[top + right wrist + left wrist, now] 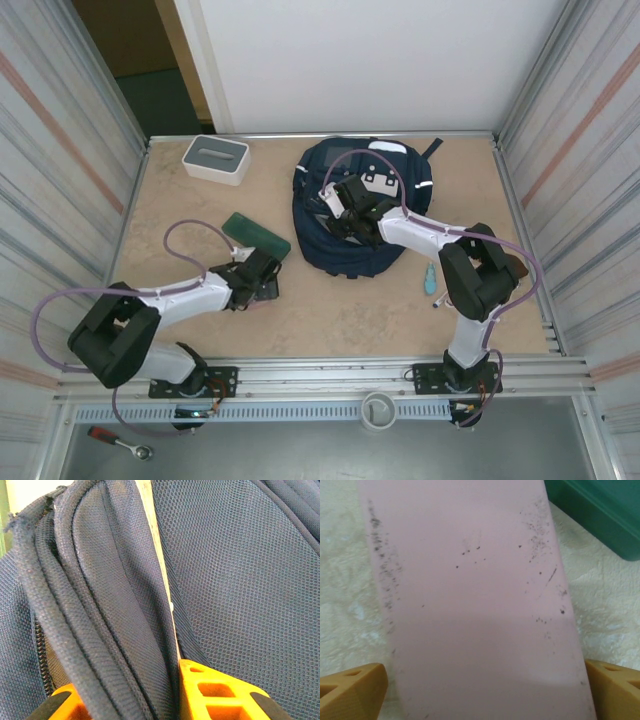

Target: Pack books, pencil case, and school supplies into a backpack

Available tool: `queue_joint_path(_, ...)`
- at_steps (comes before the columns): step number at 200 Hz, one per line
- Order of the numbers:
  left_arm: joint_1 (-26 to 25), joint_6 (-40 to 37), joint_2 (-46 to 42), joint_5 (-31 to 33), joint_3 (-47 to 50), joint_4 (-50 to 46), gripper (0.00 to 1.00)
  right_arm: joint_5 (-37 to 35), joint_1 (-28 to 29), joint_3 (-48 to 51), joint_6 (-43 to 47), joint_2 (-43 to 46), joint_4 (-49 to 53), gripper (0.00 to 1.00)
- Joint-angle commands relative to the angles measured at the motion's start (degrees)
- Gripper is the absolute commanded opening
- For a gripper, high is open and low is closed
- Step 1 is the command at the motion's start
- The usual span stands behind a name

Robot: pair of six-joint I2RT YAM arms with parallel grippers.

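Two arms share one packing job. Your right gripper [348,208] pinches a fold of the backpack [318,175] at its zip rim, and your left gripper [258,278] reaches low over a pink slab [470,595] on the table [340,310], just on the near side of the green case [256,236]. The backpack lies flat at the far middle of the table. The marker [430,279] and pen [438,299] lie off its near right corner, beside the right arm. In the left wrist view the tan fingers [352,692] stand at the slab's two long edges, but you cannot tell whether they press it. To do the step well, square the fingers across the slab's narrow width and close firmly. Its face is flat, smooth and matte, scuffed with dark specks, and it looks apt to slip. Lift it clear of the green case [600,515], a hard-edged box lying close by. With the right gripper [135,700], draw the rim up and away so the mouth gapes. The backpack [240,580] is limp open-weave mesh with corded piping and a zip track, likely to sag shut if you slacken. Feed the slab in edge-first along the gap.
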State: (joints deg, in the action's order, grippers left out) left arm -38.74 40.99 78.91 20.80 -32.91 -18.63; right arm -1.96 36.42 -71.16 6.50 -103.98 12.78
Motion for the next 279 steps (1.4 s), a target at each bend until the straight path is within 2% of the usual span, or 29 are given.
queue_joint_path(1, 1.8, -2.1, 2.1, -3.2, 0.9, 3.7, 0.90, 2.4, 1.3, -3.0, -0.8, 1.2, 2.7, 0.21)
queue_joint_path(23, 1.8, -1.1, 1.1, -2.0, 2.0, 3.7, 0.75, 2.8, 1.4, -5.8, 0.9, 2.3, 5.8, 0.18)
queue_joint_path(50, 0.6, 2.7, -5.1, 2.3, 5.6, 2.5, 0.56, 3.6, 1.0, -11.2, 2.9, 3.5, 11.4, 0.14)
queue_joint_path(78, -6.7, 4.7, -15.1, 10.6, 3.9, -5.1, 0.47, 3.7, 0.0, -18.5, 3.6, 2.6, 19.3, 0.12)
queue_joint_path(99, -11.8, -2.2, -20.8, 12.8, 0.8, -4.0, 0.46, 4.0, -1.0, -23.6, 4.4, 1.7, 24.5, 0.12)
queue_joint_path(122, -11.5, -15.0, -21.9, 2.7, -2.3, 5.3, 0.45, 5.0, -2.2, -28.0, 4.4, 1.5, 27.7, 0.12)
queue_joint_path(141, -9.6, -20.1, -17.9, -7.5, -7.7, 8.4, 0.44, 8.6, -4.1, -31.3, 2.8, 1.3, 29.0, 0.11)
queue_joint_path(164, -8.4, -23.2, -9.0, -16.8, -17.6, 6.5, 0.44, 17.7, -6.9, -35.8, -1.5, 0.6, 30.0, 0.11)
queue_joint_path(200, -5.2, -20.2, 5.2, -26.5, -31.0, 4.0, 0.44, 29.5, -11.5, -39.8, -9.4, 0.0, 27.5, 0.10)
queue_joint_path(253, -1.4, -13.9, 20.2, -29.1, -45.8, 3.5, 0.45, 41.4, -15.8, -39.6, -16.6, -1.1, 23.1, 0.09)
queue_joint_path(279, -0.9, -9.8, 25.8, -25.8, -49.2, 6.6, 0.46, 45.4, -16.5, -37.8, -19.7, -1.3, 19.6, 0.09)
